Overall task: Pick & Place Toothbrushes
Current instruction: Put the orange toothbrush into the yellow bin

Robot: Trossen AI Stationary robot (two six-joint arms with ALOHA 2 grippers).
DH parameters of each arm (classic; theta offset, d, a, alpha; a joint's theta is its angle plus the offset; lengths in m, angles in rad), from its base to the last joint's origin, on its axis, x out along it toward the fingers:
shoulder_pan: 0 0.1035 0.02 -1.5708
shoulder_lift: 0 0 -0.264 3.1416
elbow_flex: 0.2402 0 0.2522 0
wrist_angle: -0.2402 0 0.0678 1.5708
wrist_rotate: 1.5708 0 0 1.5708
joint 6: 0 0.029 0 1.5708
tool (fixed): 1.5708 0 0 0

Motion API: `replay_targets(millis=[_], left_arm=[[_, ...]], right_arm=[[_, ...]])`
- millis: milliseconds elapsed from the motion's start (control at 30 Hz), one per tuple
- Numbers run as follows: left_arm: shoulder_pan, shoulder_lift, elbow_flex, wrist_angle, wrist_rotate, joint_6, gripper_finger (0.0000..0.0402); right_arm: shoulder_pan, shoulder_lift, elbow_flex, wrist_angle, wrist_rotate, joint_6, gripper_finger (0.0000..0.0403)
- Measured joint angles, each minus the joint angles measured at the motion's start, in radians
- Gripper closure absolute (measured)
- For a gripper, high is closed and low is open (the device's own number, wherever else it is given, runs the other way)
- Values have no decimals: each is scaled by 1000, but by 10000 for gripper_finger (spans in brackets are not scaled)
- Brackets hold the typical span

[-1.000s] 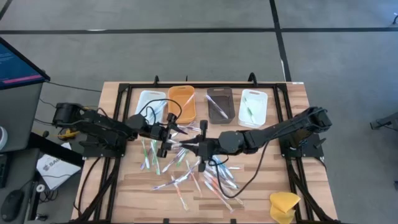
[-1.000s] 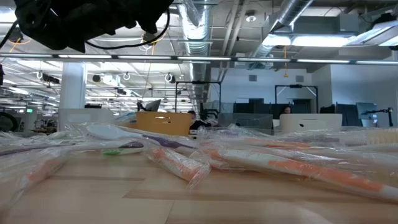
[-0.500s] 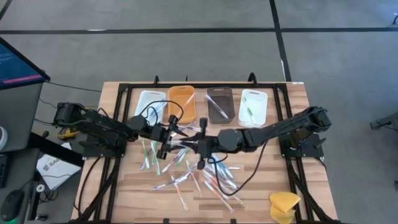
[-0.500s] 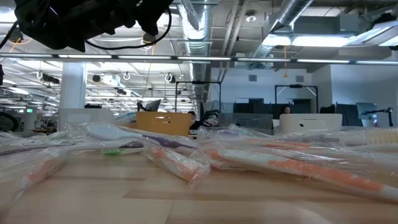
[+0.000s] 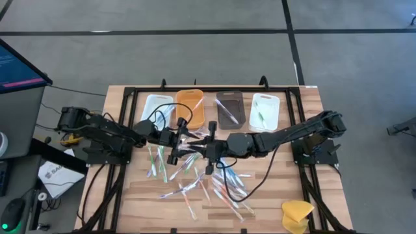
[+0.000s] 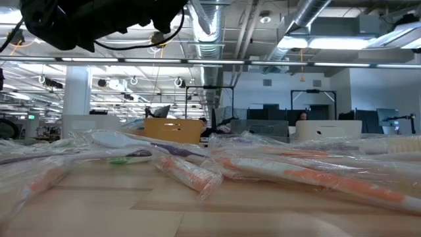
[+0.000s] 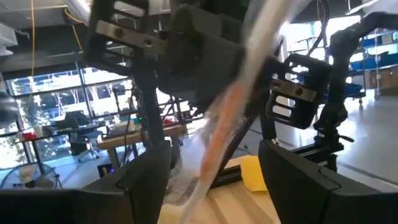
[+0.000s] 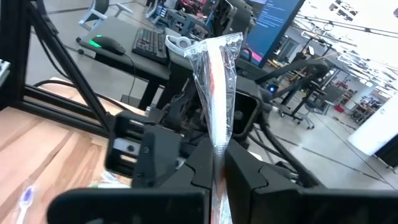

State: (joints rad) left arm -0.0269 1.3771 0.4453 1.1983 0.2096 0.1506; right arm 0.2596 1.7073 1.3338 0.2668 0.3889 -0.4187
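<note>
The toothbrushes (image 5: 195,179) lie in clear wrappers, piled loosely on the wooden table; the low view shows them flat (image 6: 191,172). One wrapped toothbrush with an orange-red handle (image 8: 216,68) is held above the pile between the two grippers (image 5: 193,144). My right gripper (image 8: 216,163) is shut on it and reaches in from the table's right (image 5: 208,150). My left gripper (image 7: 214,171) faces it from the left (image 5: 177,139). It is open, with one finger on each side of the toothbrush (image 7: 227,118). My right gripper pinches the wrapped toothbrush between its two fingers at one end of the wrapper (image 8: 217,140). It comes about level from the table's right. The rest of the toothbrush sticks out past the fingertips toward the left gripper, lifted clear of the table.
Along the far edge stand a white tray (image 5: 156,107), an orange tray (image 5: 190,108), a brown tray (image 5: 229,109) and a second white tray (image 5: 264,109) with something green in it. A yellow lump (image 5: 296,215) lies at the near right corner. A black frame rims the table.
My right gripper, carrying the toothbrush, has moved a little toward the far edge. My left gripper has barely moved. The pile on the table has stayed still.
</note>
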Motion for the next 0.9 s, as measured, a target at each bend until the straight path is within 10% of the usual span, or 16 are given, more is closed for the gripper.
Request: replay_targets(millis=[400, 900], left_arm=[[1, 13, 17, -1, -45, 29, 168], [1, 13, 36, -11, -65, 43, 290]], right_arm=[[-13, 0, 0, 3, -24, 0, 392], [-12, 0, 0, -17, -26, 15, 392]])
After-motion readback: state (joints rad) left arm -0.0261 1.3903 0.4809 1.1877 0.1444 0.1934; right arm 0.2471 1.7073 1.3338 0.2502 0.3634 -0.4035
